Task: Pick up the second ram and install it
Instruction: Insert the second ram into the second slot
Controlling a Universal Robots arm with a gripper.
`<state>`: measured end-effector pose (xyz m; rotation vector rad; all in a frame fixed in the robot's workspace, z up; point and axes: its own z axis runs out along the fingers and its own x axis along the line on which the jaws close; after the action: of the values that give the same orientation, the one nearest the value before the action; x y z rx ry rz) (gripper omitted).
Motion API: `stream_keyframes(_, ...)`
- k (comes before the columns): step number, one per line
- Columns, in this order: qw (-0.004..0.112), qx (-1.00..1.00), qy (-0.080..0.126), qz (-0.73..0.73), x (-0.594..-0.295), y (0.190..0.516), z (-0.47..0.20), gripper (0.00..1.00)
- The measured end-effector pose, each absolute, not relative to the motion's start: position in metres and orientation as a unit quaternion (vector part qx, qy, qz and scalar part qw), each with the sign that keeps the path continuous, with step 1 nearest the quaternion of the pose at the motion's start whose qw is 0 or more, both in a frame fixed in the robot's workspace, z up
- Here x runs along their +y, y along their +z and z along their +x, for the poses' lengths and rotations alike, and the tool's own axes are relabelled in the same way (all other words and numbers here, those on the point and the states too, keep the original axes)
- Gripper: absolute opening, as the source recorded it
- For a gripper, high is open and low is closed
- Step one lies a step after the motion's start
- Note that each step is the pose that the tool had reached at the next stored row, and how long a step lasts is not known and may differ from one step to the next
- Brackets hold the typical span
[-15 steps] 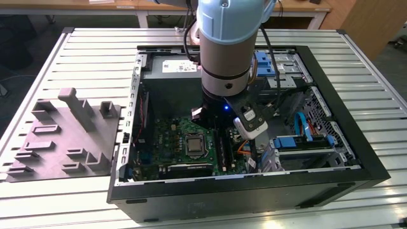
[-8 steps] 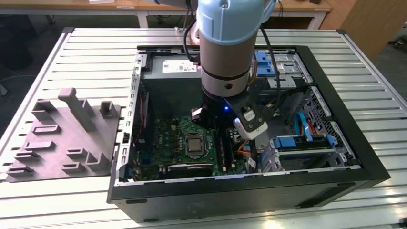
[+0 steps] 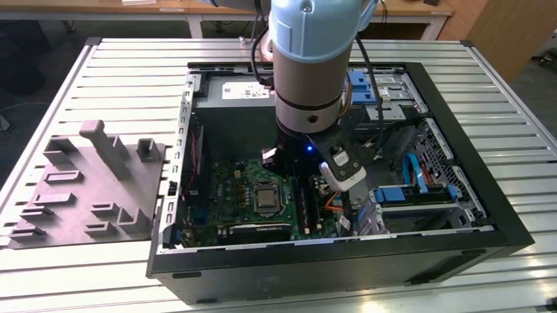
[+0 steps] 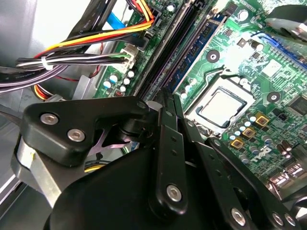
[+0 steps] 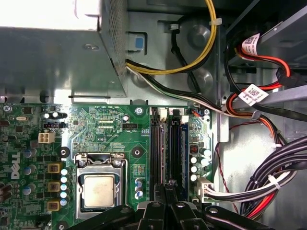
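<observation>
Hovering low over the black memory slots [image 5: 156,148], the end effector [image 5: 166,188] has its fingers drawn narrow, almost touching; cannot tell if a stick is pinched between them. One blue ram stick [image 5: 178,143] sits seated in the slot just beside, near the CPU socket [image 5: 99,189] on the green motherboard [image 5: 96,129]. The open computer case [image 3: 348,264] lies flat on a slatted metal table [image 3: 130,72], with a grey moulded tray [image 3: 87,189] at the exterior view's left. Beyond: dark floor [image 3: 26,65], second table [image 3: 409,12], wooden panel [image 3: 509,26].
</observation>
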<state>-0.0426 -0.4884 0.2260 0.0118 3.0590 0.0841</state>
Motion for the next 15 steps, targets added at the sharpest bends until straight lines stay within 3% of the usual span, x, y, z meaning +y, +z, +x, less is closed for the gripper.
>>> stream_keyframes(15,0.041,0.999,0.027,0.009,-0.4885,0.2249,-0.0426,0.11)
